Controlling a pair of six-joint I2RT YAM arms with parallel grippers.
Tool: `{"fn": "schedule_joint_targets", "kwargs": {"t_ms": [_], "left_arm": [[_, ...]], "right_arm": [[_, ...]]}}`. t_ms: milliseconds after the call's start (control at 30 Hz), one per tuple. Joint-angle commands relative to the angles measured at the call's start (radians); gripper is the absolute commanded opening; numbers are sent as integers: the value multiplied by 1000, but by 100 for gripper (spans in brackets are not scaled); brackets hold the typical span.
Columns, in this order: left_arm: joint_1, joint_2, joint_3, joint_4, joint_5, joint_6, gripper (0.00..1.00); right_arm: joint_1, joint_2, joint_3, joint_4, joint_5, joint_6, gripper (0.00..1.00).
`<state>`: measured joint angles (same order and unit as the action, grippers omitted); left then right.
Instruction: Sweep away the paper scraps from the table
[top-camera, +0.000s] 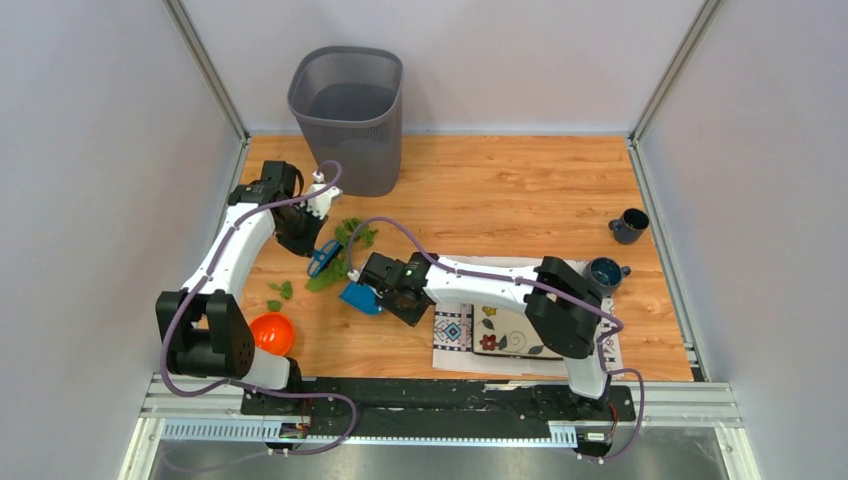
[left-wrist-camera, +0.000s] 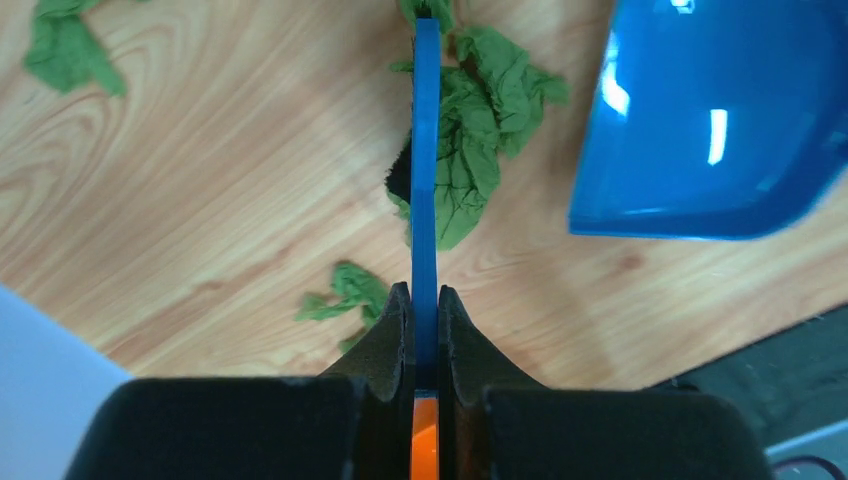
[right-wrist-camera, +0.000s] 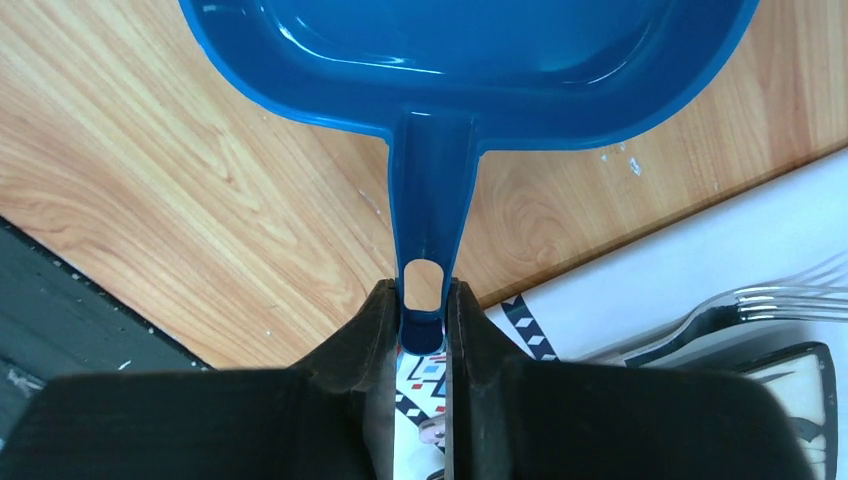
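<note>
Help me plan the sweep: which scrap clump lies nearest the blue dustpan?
The large clump by the brush; the other paper scraps lie farther from the dustpan.

Left tool (left-wrist-camera: 425, 305) and right tool (right-wrist-camera: 423, 298) converge low — both apparently clamped.

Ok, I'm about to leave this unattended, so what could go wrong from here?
The right gripper pinches only the end of the dustpan handle, so the pan might pivot. The dustpan sits to one side of the paper scraps; the brush may push them past it. Stray scraps near the orange bowl could get missed.
</note>
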<state>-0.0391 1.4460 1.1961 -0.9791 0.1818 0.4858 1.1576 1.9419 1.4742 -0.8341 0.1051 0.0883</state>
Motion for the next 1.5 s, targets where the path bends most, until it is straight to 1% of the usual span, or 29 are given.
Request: {"fn": "schedule_joint_targets", "kwargs": {"t_ms": [0, 67, 200, 333, 433, 567, 667, 733, 767, 800, 833, 1000, 1100, 1167, 1233, 1267, 1300, 1333, 1400, 1467], "left_arm": [[-16, -42, 36, -98, 140, -36, 0], [-16, -58, 42, -98, 116, -26, 0], [-10, -79, 49, -81, 3, -10, 0], [14, -99, 65, -84, -13, 8, 0], [27, -105, 59, -84, -16, 13, 0], [30, -95, 10, -90, 10, 7, 0], [28, -76, -13, -87, 79, -16, 0], [28, -61, 0, -81, 148, -39, 0], [27, -49, 9, -78, 177, -61, 0], [24, -44, 23, -78, 236, -72, 0], [12, -36, 28, -81, 261, -79, 0], [-36, -27, 36, -116, 401, -92, 0], [-39, -36, 45, -150, 430, -82, 0], [-38, -59, 43, -155, 430, -76, 0], [-38, -78, 48, -145, 401, -88, 0], [-36, -97, 49, -121, 377, -95, 0], [-35, -108, 57, -104, 307, -105, 0], [-28, -120, 59, -86, 270, -118, 0], [-25, -157, 66, -46, 217, -112, 0], [-27, -179, 80, -53, 225, -93, 0]], "right_arm": [[5, 54, 51, -54, 27, -58, 0], [7, 64, 69, -94, 22, -70, 0], [5, 54, 89, -174, 2, -53, 0], [5, 42, 109, -247, -59, -18, 0], [5, 54, 132, -281, -126, -25, 0], [-6, 107, 172, -301, -113, -44, 0], [-19, 153, 221, -287, -108, -70, 0], [-22, 176, 263, -284, -107, -84, 0], [-22, 189, 277, -277, -72, -85, 0], [-22, 206, 288, -272, -62, -110, 0], [-21, 212, 311, -267, -55, -114, 0], [-26, 216, 330, -215, -16, -131, 0], [-29, 197, 304, -185, -8, -128, 0], [-27, 158, 275, -151, -2, -127, 0], [-29, 128, 223, -117, -7, -134, 0], [-29, 97, 204, -82, -7, -139, 0], [-29, 79, 163, -67, -7, -145, 0], [-27, 63, 147, -54, -8, -150, 0], [-29, 25, 108, -36, -7, -165, 0], [-29, -1, 92, -30, 10, -179, 0]]}}
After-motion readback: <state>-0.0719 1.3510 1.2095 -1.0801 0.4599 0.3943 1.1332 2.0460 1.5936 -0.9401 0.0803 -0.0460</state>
